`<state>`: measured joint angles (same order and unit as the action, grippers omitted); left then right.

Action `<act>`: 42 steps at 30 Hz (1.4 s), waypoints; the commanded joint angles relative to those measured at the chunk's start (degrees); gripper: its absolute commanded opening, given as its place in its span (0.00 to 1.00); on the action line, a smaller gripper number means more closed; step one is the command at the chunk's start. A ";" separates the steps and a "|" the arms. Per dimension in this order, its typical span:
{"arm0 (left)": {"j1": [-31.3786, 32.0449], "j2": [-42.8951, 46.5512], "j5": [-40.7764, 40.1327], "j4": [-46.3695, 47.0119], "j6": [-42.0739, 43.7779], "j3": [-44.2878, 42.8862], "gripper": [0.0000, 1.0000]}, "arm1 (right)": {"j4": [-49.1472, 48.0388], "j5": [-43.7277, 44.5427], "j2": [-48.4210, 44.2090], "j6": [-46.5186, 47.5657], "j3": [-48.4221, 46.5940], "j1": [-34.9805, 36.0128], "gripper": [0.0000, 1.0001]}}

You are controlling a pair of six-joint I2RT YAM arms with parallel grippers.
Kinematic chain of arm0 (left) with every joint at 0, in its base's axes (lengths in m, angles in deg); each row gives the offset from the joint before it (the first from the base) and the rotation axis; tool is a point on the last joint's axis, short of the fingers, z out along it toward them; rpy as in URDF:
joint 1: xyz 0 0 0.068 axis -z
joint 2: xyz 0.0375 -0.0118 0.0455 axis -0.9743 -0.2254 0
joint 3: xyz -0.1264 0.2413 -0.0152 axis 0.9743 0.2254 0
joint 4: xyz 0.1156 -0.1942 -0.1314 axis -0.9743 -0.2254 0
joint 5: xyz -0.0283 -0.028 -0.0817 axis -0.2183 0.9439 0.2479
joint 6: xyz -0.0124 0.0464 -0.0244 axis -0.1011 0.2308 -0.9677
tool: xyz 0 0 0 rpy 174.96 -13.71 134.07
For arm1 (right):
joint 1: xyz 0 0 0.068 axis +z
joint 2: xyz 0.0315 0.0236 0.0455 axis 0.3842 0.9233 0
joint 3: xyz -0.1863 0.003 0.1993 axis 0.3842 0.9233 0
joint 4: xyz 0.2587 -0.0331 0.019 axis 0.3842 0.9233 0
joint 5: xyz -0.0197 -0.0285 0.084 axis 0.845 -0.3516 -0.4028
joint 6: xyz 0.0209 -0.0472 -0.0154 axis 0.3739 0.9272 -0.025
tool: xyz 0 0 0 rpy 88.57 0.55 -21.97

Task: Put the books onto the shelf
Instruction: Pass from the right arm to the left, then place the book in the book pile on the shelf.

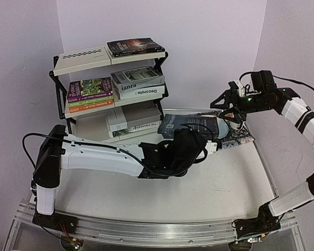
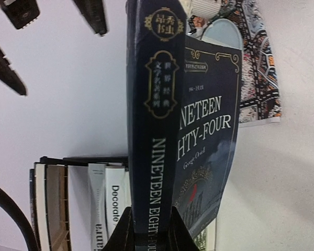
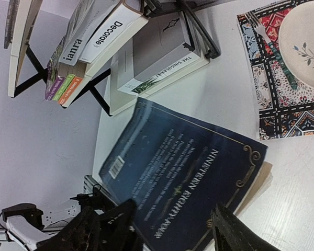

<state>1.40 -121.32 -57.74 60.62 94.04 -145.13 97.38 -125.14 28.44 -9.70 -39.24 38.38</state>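
Nearest me, the left arm's white shell stretches from its base across the pale table [image 1: 225, 183]. The left gripper [image 1: 194, 142] is clamped on the dark blue book [image 1: 191, 124], which sits between the shelf [image 1: 83, 61] and the placemat [image 3: 267, 99].

From above, the black wrist hides most of that grip. The left wrist camera makes it plain: two black fingers [image 2: 120, 238] pinch the foot of the spine, and gilt "NINETEEN EIGHTY-FOUR" runs up it. I cannot tell whether the book touches the table.

The right wrist view best shows the back cover. It is matte navy with a gold scroll border and a white barcode label, lying tilted.

The right gripper [image 1: 231, 109] hangs up to the right with its jaws spread wide, grasping nothing.

Beyond the book, the placemat is a busy patchwork print. A smooth cream plate [image 3: 306, 47] with a leaf sprig rests on it, with a fork [image 3: 275, 49] beside the plate that the overhead view doesn't pick out.

Farthest back stands the shelf, with crossed black metal legs, cream boards and a checker strip on top.
- **Top tier:** a glossy black book [image 1: 135, 47] lies flat.
- **Middle tier:** colourful paperbacks [image 1: 89, 93] are stacked beside the grey "ianra" book [image 1: 138, 81], which lies on the "Decorate" book [image 1: 144, 92].
- **Bottom tier:** a plain grey book [image 3: 162, 47] lies on a white one.
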 commanded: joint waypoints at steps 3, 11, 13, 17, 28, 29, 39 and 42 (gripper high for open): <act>-0.28 6.59 -4.44 4.83 9.48 -11.29 0.00 | 4.15 6.66 -5.18 5.39 -4.70 -0.16 0.75; -0.69 4.49 -2.68 7.53 21.76 -24.74 0.00 | 3.91 21.05 -12.89 7.80 -6.12 -0.16 0.77; -1.09 3.92 -0.98 7.80 24.48 -28.12 0.00 | 3.86 23.67 -14.52 8.15 -5.44 -0.17 0.79; -2.80 4.50 3.21 8.91 29.57 -31.23 0.00 | 3.80 25.18 -15.94 8.75 -4.38 -0.16 0.79; -9.61 3.81 13.32 18.50 40.78 -36.38 0.00 | 3.80 24.43 -16.04 8.19 -2.12 -0.16 0.79; -10.14 3.81 14.30 19.32 41.72 -36.60 0.00 | 3.80 24.42 -16.06 8.16 -1.92 -0.15 0.79; -16.16 3.35 21.11 24.04 46.19 -39.22 0.00 | 3.31 23.44 -15.26 7.74 0.01 -0.21 0.79; -17.87 3.55 23.48 25.37 46.71 -38.79 0.00 | 2.95 22.82 -14.58 7.56 0.13 -0.18 0.79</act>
<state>-14.51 -120.06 -40.29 75.47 138.66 -180.19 101.54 -101.16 12.99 -2.11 -39.40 38.38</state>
